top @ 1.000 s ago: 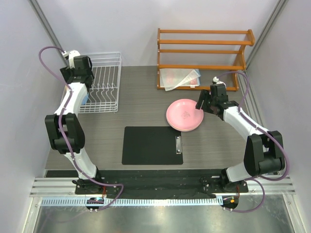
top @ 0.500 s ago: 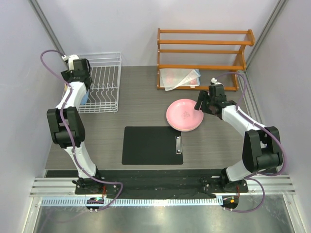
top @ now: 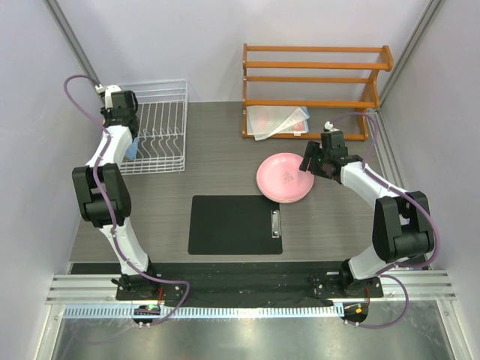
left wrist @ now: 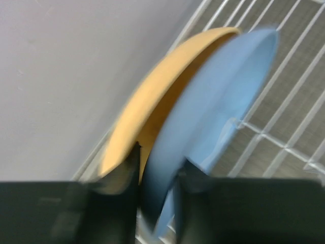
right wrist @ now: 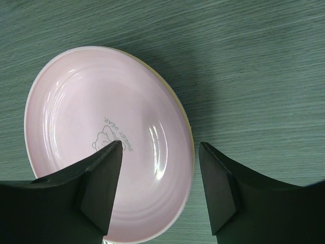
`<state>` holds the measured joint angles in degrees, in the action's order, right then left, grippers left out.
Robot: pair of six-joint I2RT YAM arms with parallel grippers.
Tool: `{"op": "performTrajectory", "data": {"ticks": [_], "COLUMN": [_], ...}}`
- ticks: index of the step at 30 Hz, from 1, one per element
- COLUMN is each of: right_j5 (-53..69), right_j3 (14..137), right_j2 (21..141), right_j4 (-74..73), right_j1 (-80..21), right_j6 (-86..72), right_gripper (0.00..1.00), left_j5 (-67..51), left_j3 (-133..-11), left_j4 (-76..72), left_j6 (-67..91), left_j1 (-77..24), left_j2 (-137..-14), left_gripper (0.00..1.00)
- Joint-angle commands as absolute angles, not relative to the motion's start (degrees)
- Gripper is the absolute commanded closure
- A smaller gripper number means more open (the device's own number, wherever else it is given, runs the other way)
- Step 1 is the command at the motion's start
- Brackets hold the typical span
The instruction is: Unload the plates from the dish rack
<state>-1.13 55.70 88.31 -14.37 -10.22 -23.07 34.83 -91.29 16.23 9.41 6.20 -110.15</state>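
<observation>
- Left hand (left wrist: 159, 161) is pinching the blue plate (left wrist: 218, 101) by its rim; the plate is filling the narrow gap between the two fingers (left wrist: 203, 203). The view is blurred, so I cannot tell how firm the hold is
- Blue plate is standing on edge in the rack (top: 161, 97), right in front of the hand and leaning against the orange plate (left wrist: 152, 96) just behind it
- One finger is sitting in the slot between the two plates, so it is likely rubbing the orange plate. Lifting from here could drag that plate along or tip it over
- The pinch is on a thin, smooth rim only. The plate could swing or slip out as its weight comes onto the fingers
- Pulling at a slant instead of straight up could catch the plate's lower edge on the wire prongs and jerk the light rack across the tabletop (right wrist: 254, 61)
- Right hand (right wrist: 160, 146) is hanging wide and holding nothing above the pink plate (right wrist: 76, 112), which is lying flat on the tabletop, well apart from the rack, with a yellowish rim showing beneath it
- That hand is sitting over the drop spot, so carrying the blue plate across could be crowding it if it is not clearing off first
</observation>
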Motion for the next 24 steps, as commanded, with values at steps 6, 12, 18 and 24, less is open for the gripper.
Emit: {"op": "performTrajectory", "data": {"ticks": [6,12,18,24], "right_j5": [1.1,1.3,1.9,1.9], "right_j3": [56.3,55.5,55.4,55.1], "right_j2": [85.9,84.8,84.5,84.4], "right_j4": [-12.4,-12.4,-12.4,-12.4], "right_j1": [-10.3,-10.3,-10.3,-10.3], "right_j6": [-24.0,-24.0,-24.0,-23.9], "right_gripper": [0.33,0.33,0.33,0.33], "left_j5": [32.5,31.9,34.5,38.7], "left_j3": [-93.7,-95.5,-96.8,-96.0], "left_j4": [14.8,16.1,16.3,15.0], "left_j6": [12.7,11.4,7.1,3.1], "left_j1": [6.5,6.3,5.2,3.3], "left_j2": [-107.7,-105.2,-104.1,-103.3], "left_gripper": [1.0,1.0,1.0,1.0]}}
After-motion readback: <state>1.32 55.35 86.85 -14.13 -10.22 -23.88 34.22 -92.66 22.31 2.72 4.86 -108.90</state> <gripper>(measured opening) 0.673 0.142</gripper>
